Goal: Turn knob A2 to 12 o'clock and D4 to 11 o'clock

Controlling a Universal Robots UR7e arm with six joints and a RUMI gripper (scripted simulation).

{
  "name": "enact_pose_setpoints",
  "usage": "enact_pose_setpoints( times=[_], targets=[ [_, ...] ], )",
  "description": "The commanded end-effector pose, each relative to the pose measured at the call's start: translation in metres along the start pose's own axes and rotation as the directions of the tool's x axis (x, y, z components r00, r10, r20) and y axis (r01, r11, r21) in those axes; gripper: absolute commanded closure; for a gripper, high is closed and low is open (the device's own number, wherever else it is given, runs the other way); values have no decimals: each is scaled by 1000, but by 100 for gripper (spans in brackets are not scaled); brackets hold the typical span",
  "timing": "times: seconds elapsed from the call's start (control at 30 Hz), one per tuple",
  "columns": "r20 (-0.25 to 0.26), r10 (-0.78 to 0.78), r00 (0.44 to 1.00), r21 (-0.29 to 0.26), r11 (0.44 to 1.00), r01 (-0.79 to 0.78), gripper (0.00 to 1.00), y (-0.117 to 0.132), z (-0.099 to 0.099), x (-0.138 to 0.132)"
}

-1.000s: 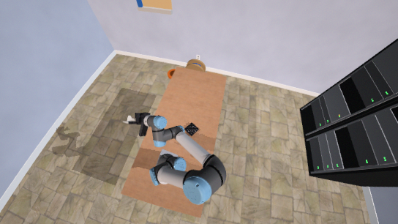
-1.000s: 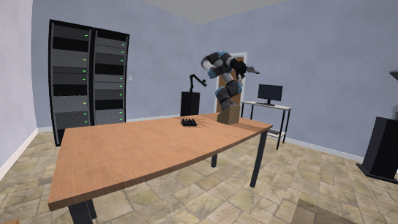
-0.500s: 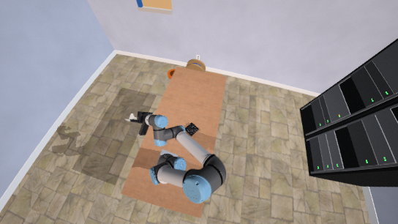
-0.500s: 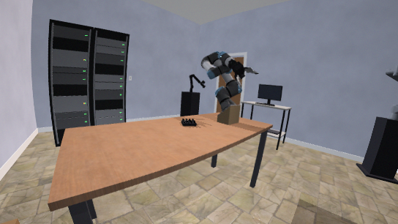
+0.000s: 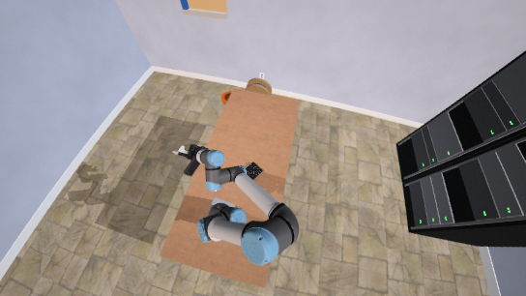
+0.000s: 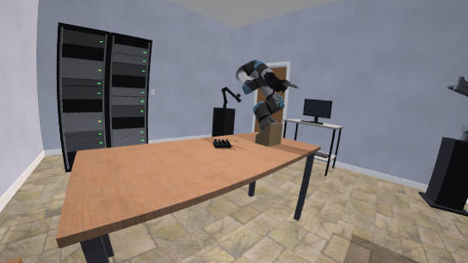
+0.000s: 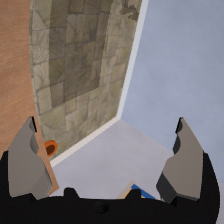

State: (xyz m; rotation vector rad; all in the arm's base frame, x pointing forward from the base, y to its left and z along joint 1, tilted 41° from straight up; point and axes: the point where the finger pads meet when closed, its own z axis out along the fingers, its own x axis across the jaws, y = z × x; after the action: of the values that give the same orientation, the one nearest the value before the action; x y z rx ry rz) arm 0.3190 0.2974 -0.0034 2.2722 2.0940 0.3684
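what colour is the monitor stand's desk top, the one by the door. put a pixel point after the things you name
White or very pale (image 6: 333,125); the exterior view shows it best.

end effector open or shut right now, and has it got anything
End effector: wide open, nothing between its fingers, off to one side of the knob box.

Lab-like room with server racks (image 5: 405,180) (image 6: 107,86)
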Motion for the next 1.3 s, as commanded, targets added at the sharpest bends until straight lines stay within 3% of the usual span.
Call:
enact_pose_setpoints(
  times=[0.0,0.13,0.63,0.7,1.2,1.27],
  targets=[
    [36,150,988,-18,989,-150,0,12,2,-15],
    [46,199,979,-26,980,-198,0,15,2,-20],
    [101,563,820,-112,826,-553,0,43,4,-63],
    [101,563,820,-112,826,-553,0,43,4,-63],
    [96,841,532,-228,539,-811,0,68,4,-111],
    [96,841,532,-228,539,-811,0,68,4,-111]
  ],
)
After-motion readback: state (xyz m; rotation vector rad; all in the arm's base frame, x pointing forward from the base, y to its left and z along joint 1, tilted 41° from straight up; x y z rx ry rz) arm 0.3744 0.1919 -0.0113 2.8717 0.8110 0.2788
